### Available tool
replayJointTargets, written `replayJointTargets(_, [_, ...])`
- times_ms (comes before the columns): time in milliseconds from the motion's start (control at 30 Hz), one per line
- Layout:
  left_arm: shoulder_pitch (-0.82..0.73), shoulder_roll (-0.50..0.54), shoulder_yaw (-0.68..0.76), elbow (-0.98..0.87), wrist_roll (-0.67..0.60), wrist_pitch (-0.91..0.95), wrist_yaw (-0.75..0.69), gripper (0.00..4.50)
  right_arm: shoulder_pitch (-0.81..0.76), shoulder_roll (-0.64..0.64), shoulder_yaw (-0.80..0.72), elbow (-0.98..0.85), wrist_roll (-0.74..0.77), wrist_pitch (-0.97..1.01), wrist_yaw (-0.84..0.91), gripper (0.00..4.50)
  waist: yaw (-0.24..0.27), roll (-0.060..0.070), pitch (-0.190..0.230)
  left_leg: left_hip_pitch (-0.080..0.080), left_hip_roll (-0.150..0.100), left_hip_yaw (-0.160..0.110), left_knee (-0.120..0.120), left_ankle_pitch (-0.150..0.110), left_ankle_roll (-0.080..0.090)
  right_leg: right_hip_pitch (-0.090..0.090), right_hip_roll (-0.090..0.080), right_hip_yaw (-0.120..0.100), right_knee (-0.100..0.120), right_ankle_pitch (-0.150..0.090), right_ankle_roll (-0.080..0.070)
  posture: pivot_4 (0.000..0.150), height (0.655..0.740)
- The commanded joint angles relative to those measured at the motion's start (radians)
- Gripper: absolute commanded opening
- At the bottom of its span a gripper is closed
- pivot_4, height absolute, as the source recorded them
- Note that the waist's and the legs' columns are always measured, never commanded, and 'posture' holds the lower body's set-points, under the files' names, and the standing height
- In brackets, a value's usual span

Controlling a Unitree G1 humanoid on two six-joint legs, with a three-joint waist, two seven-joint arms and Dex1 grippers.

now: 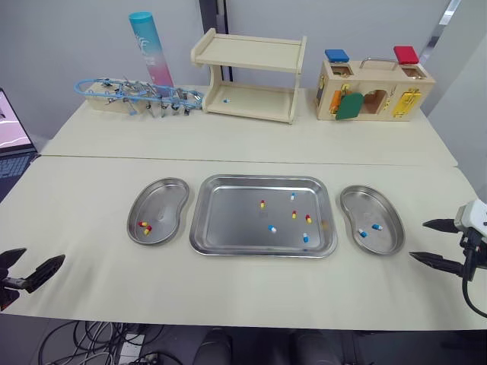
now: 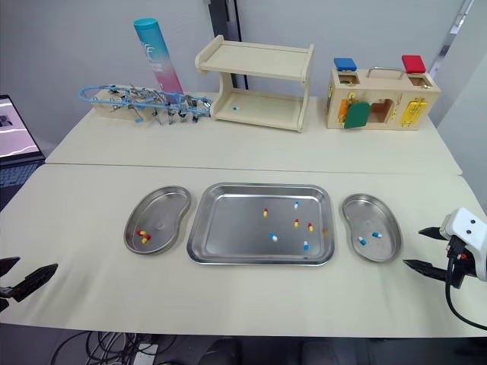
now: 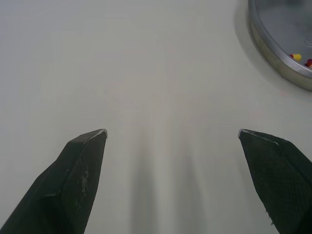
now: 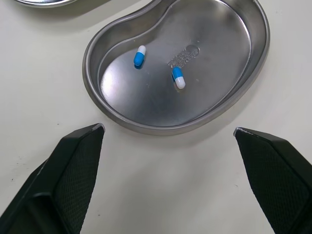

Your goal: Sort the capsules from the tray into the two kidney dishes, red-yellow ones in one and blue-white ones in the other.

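— What are you getting of the room?

— I'm looking down at two pale counters pushed together, the near counter [image 1: 228, 304] meeting the far counter [image 1: 228, 141] along a seam that's running straight across. A plain grey wall [image 1: 61, 46] is closing off the back, with a dark vertical strip [image 1: 213, 11] rising behind a small wooden shelf [image 1: 251, 57].

— And lower down?

— Cables [image 1: 99, 334] are lying tangled on the floor below the near edge. A laptop [image 1: 9, 125] is sitting open off to the left. Light is falling evenly.
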Motion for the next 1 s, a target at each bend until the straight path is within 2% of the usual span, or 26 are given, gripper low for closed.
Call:
replayJointTargets(33, [-0.046, 0.042, -0.013, -0.075, -0.03, 0.02, -0.018, 4.48, -0.028, -0.018, -0.015, -0.035, 0.015, 0.0, 0.006, 4.5, 0.0, 0.0, 0.0, 0.0, 0.0, 0.0, 0.0, 0.0, 0.0, 0.0, 0.0, 0.0, 0.0, 0.0, 0.0, 0.15, 0.74])
replayJointTargets(300, [-0.143, 0.065, -0.101, -0.145, -0.054, 0.076, -0.053, 4.48, -0.015, -0.003, -0.049, -0.111, 0.044, 0.041, 0.001, 4.5, 0.0, 0.0, 0.0, 0.0, 0.0, 0.0, 0.0, 0.0, 0.0, 0.0, 0.0, 0.0, -0.001, 0.0, 0.0, 0.15, 0.74])
replayJointTargets(567, [-0.102, 0.093, -0.161, -0.339, -0.12, 0.141, -0.183, 4.48, -0.043, -0.01, -0.059, -0.241, 0.112, 0.107, -0.002, 4.5, -0.002, 0.0, 0.0, 0.0, 0.0, 0.0, 0.0, 0.0, 0.0, 0.0, 0.0, 0.0, -0.001, 0.0, 0.0, 0.15, 0.74])
replayJointTargets(733, [0.082, 0.067, -0.127, -0.602, -0.227, 0.236, -0.259, 4.48, -0.171, -0.025, 0.066, -0.332, 0.13, 0.14, -0.02, 4.5, -0.009, 0.0, 0.0, 0.0, 0.0, 0.001, 0.0, 0.0, 0.0, 0.0, 0.0, 0.001, -0.001, 0.0, 0.0, 0.15, 0.74])
replayJointTargets(833, [0.086, -0.002, -0.119, -0.658, -0.265, 0.232, -0.189, 4.48, -0.293, 0.0, 0.17, -0.368, 0.162, 0.198, -0.042, 4.5, -0.004, 0.001, 0.0, 0.002, 0.001, 0.001, 0.0, 0.0, 0.0, 0.001, 0.0, 0.001, -0.001, 0.0, -0.001, 0.15, 0.74])
replayJointTargets(1000, [0.16, -0.101, -0.12, -0.74, -0.261, 0.142, -0.204, 4.48, -0.41, 0.025, 0.342, -0.407, 0.138, 0.197, -0.021, 4.5, 0.004, 0.001, 0.0, 0.0, 0.001, 0.0, 0.0, 0.0, 0.0, 0.002, 0.0, 0.0, -0.004, 0.001, -0.001, 0.15, 0.74])
